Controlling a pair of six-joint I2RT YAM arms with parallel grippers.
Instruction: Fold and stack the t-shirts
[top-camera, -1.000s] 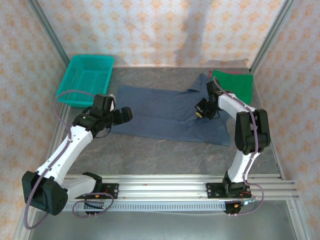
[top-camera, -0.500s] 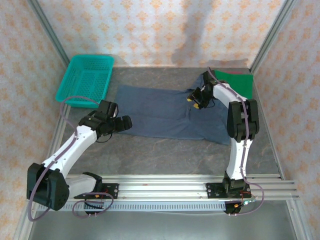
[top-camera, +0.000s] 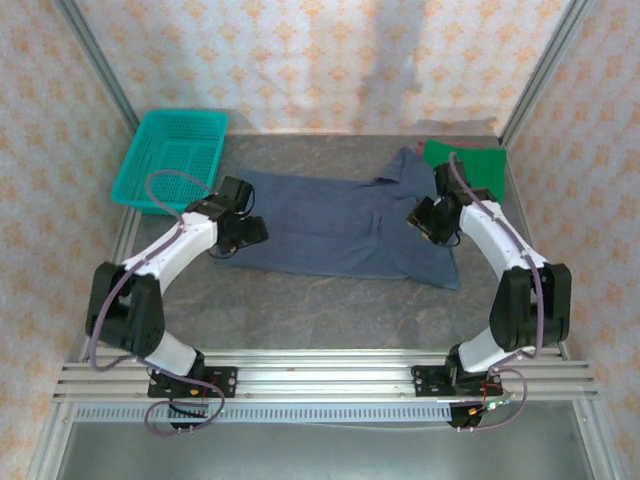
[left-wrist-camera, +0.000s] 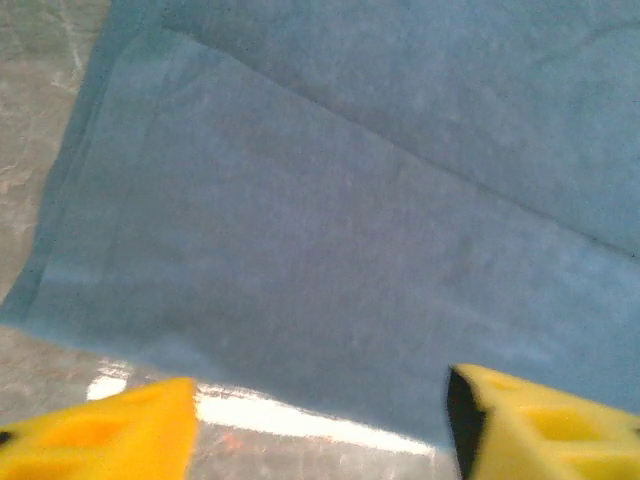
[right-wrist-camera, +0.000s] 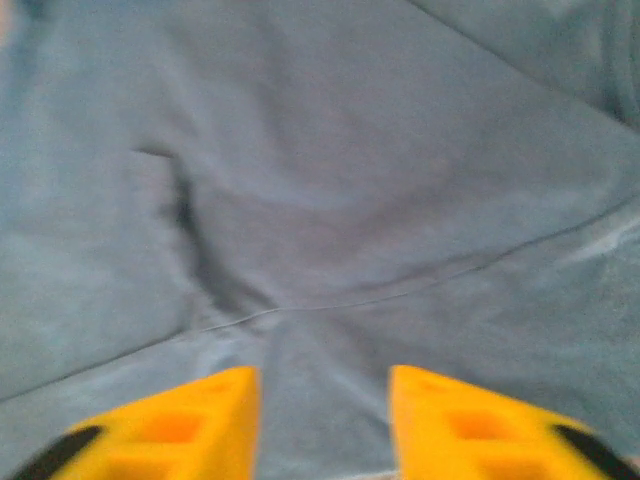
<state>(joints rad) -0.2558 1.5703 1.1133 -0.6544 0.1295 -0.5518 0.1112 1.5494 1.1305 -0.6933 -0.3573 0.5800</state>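
Grey table carries t-shirts, one teal basket, two arms: slate-blue t-shirt flat beneath both grippers, green t-shirt just beyond right gripper, left gripper at its hem, arms bent inward, fingers parted, holding nothing.

Slate-blue t-shirt spread flat in the middle, lightly creased, bright green t-shirt folded flat, far right corner

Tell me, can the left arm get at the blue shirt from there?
Probably yes: the left gripper hangs open just over the blue shirt at its left edge, with nothing in between.
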